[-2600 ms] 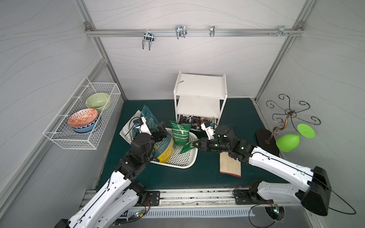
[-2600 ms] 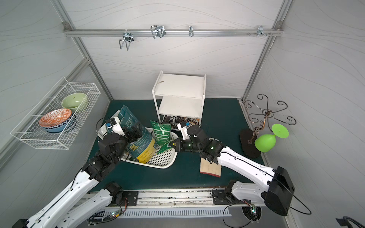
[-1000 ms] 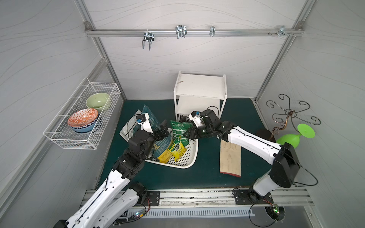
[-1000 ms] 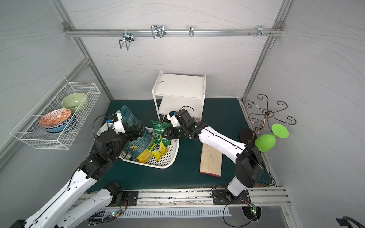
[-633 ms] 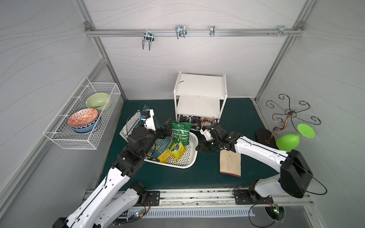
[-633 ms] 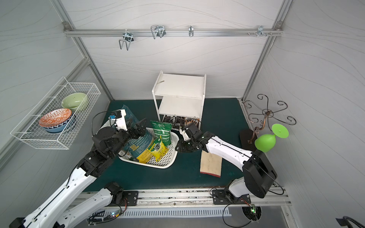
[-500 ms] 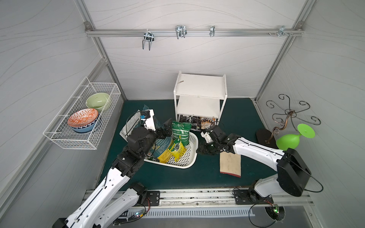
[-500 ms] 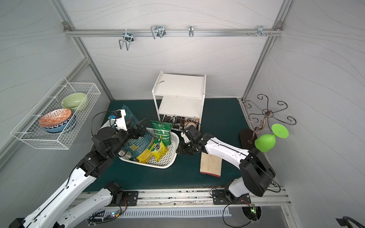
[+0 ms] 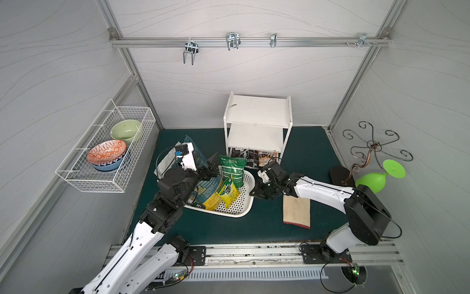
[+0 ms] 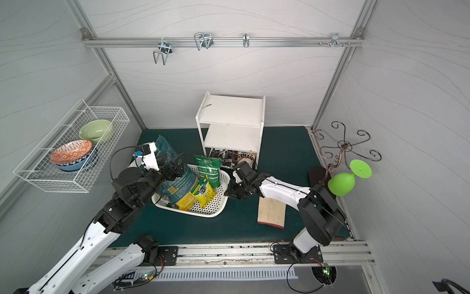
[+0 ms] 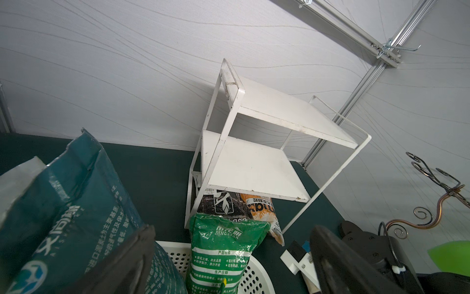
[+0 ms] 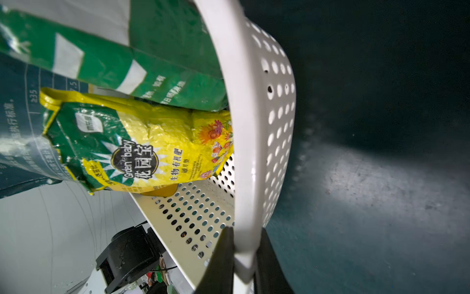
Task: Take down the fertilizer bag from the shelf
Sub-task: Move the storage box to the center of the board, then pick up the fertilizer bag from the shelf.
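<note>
White boards of the small two-tier metal-framed shelf [image 9: 256,119] stand bare; a black and an orange bag [image 11: 244,206] lie beneath it. Green fertilizer bag [image 9: 232,170] stands in the white perforated plastic basket [image 9: 244,203], between both arms. Right gripper [image 12: 241,257] is clamped on the basket's rim. Left gripper [image 11: 229,259], jaws wide apart, hovers beside a large teal bag [image 9: 203,183]. Dark green mat [image 9: 305,152], grey panelled walls [image 9: 254,76].
</note>
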Motion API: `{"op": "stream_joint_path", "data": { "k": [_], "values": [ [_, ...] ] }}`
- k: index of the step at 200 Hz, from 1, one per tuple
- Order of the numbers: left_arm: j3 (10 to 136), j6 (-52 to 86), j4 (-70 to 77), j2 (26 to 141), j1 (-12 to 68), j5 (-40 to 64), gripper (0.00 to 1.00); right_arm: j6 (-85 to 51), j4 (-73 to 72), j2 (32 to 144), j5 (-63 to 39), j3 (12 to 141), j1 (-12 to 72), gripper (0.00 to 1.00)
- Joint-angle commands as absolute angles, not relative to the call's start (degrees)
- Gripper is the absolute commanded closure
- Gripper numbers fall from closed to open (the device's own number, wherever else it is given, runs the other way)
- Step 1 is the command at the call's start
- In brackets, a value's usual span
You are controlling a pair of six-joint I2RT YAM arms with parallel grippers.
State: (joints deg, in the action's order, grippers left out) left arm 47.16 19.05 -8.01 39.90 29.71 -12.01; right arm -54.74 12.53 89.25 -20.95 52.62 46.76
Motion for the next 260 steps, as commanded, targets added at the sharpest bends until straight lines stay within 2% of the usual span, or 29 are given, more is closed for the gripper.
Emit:
{"op": "stream_joint_path", "data": {
  "k": [1, 41, 78, 105, 180, 211, 247, 260],
  "values": [
    [48.01, 18.45, -4.07, 39.47, 29.44, -12.83, 0.01, -53.56, 5.67, 94.91, -23.18, 56.63, 52.13, 0.97],
    [47.65, 19.53, -3.83, 39.69, 29.51, -12.22, 0.01, -48.67, 10.77, 100.76, -26.81, 65.35, 54.08, 0.97],
    [47.37, 19.85, -4.17, 39.46, 29.51, -12.37, 0.01, -44.16, 15.07, 106.75, -31.06, 73.07, 56.18, 0.93],
    [47.36, 20.14, -4.55, 39.38, 29.46, -12.22, 0.01, -41.49, 18.13, 107.98, -29.92, 76.16, 56.86, 0.88],
    [46.61, 21.28, -4.69, 39.5, 29.5, -11.07, 0.01, -33.14, 23.12, 91.39, -13.11, 69.32, 49.11, 0.65],
    [45.67, 23.22, -3.55, 40.68, 29.51, -8.65, 0.01, -41.12, 16.66, 86.22, -10.82, 61.52, 43.81, 0.63],
    [45.28, 23.6, -4.0, 41.63, 29.53, -5.46, 0.01, -51.65, 4.17, 85.38, -10.49, 55.1, 41.14, 0.54],
    [44.74, 23.56, -3.96, 41.55, 29.48, -5.13, 0.01, -53.97, 3.55, 87.24, -10.73, 56.01, 41.19, 0.45]
  ]
}}
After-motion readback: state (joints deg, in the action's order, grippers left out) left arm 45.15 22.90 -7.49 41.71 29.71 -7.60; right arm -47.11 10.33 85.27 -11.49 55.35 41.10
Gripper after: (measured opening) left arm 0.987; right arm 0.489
